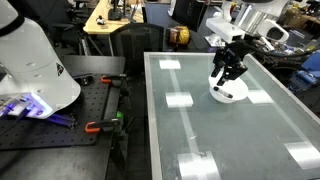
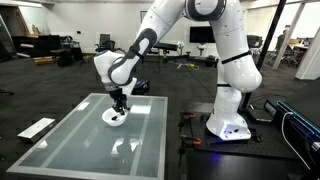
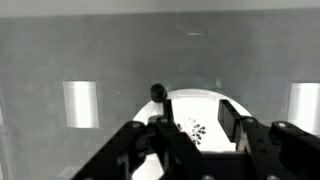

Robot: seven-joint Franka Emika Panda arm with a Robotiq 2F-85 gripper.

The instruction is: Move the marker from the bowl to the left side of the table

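The white bowl [image 1: 228, 96] stands on the glossy grey-green table [image 1: 200, 135], in both exterior views [image 2: 114, 119]. In the wrist view the bowl [image 3: 200, 108] has a dark pattern in its middle. The marker [image 3: 157, 92] shows as a black rounded end at the bowl's upper left rim; its body runs down behind my left finger. My gripper [image 3: 197, 125] is part open, with its fingers apart just above the bowl. It hangs low over the bowl in both exterior views [image 1: 226, 80] [image 2: 119, 105]. The marker shows as a dark stick in the bowl there.
White square patches [image 3: 81, 103] mark the table top [image 2: 80, 145]. A dark perforated bench [image 1: 60, 125] beside the table carries orange-handled clamps [image 1: 100, 126] and the white robot base [image 1: 30, 60]. A brown round object [image 1: 178, 36] sits at the table's far end.
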